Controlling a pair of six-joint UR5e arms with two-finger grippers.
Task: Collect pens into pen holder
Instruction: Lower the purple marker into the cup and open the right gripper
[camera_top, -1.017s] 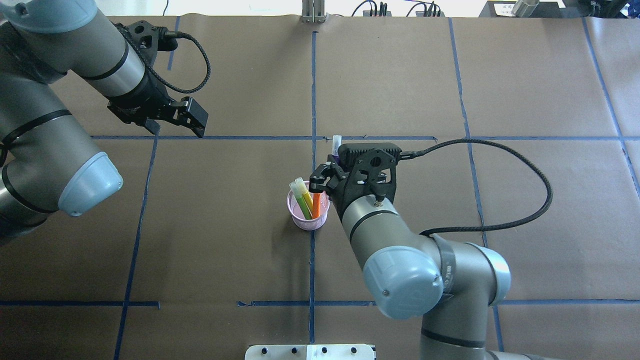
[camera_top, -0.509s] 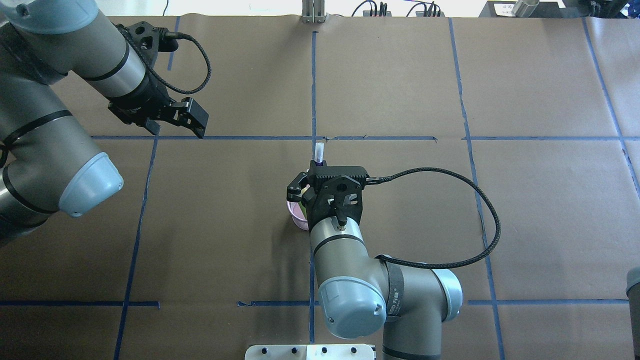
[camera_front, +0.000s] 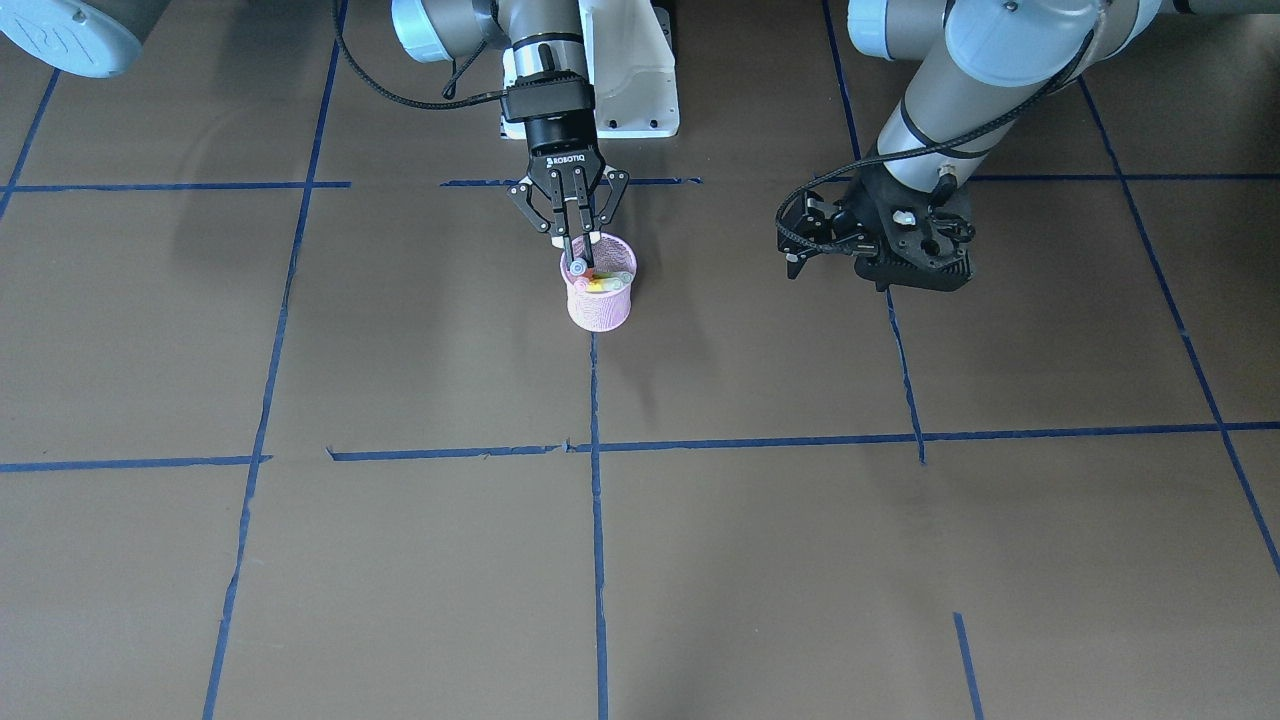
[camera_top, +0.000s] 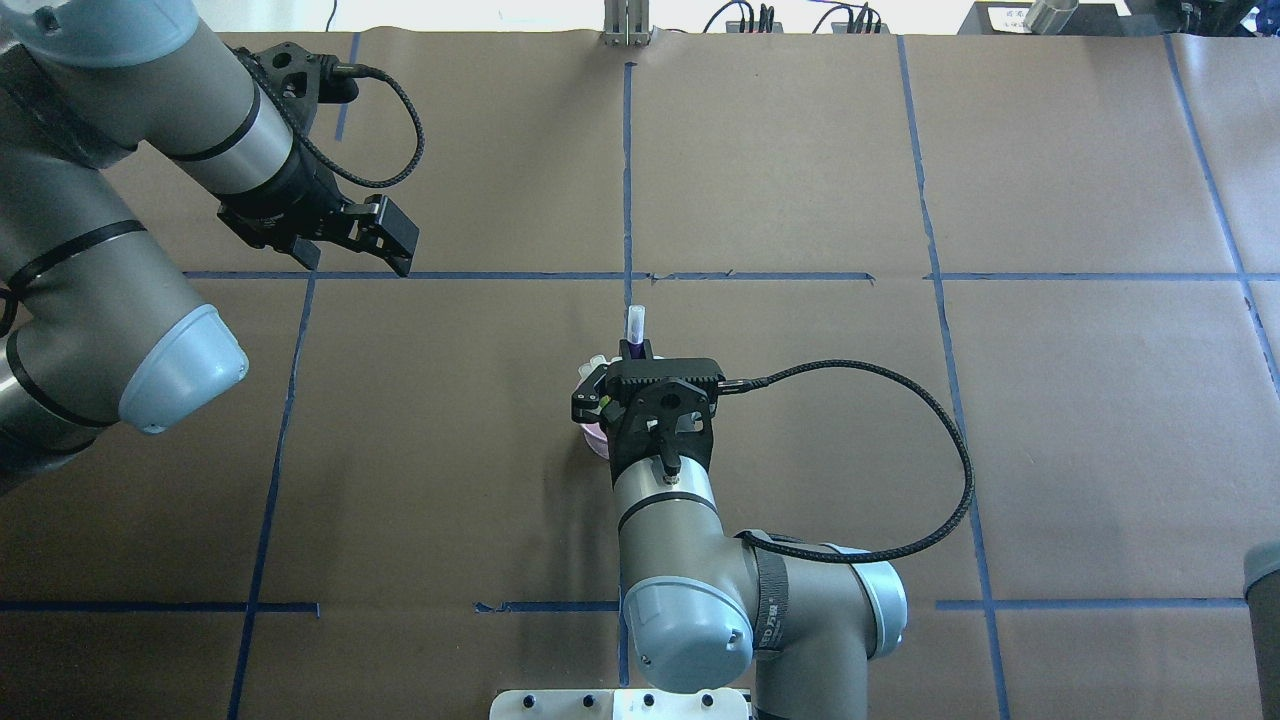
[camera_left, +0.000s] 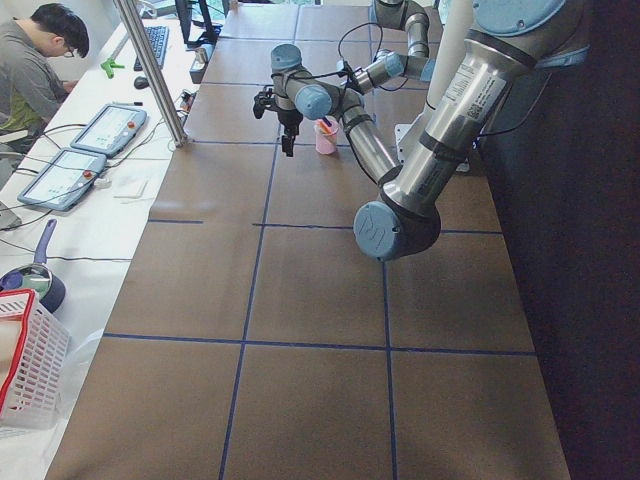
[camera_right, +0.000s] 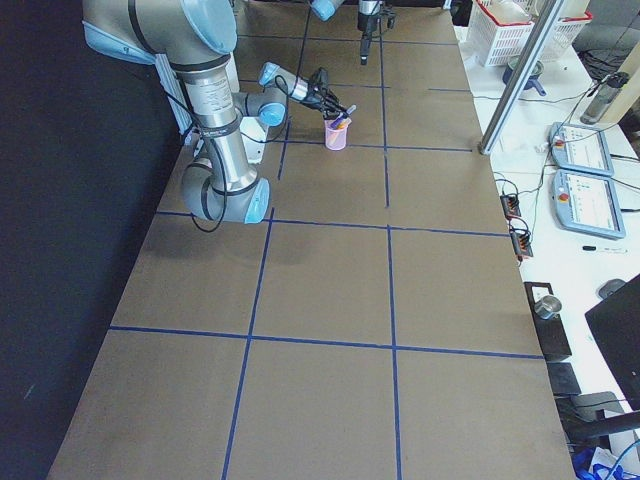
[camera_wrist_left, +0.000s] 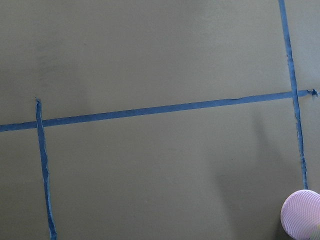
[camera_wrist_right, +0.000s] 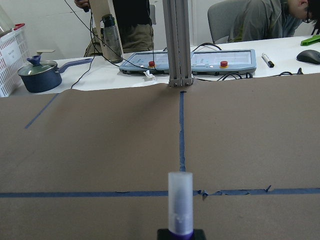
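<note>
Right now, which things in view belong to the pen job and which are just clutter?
Job: purple pen, held by right gripper; pink pen holder; three pens inside it.
Clutter: blue pot, water bottle, white basket, teach pendants.

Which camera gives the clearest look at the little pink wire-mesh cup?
The front-facing view: the pink wire-mesh cup shows its whole mesh wall and rim. Overhead, the right gripper hides most of it; the left wrist camera catches an edge; side views show it tiny.
</note>
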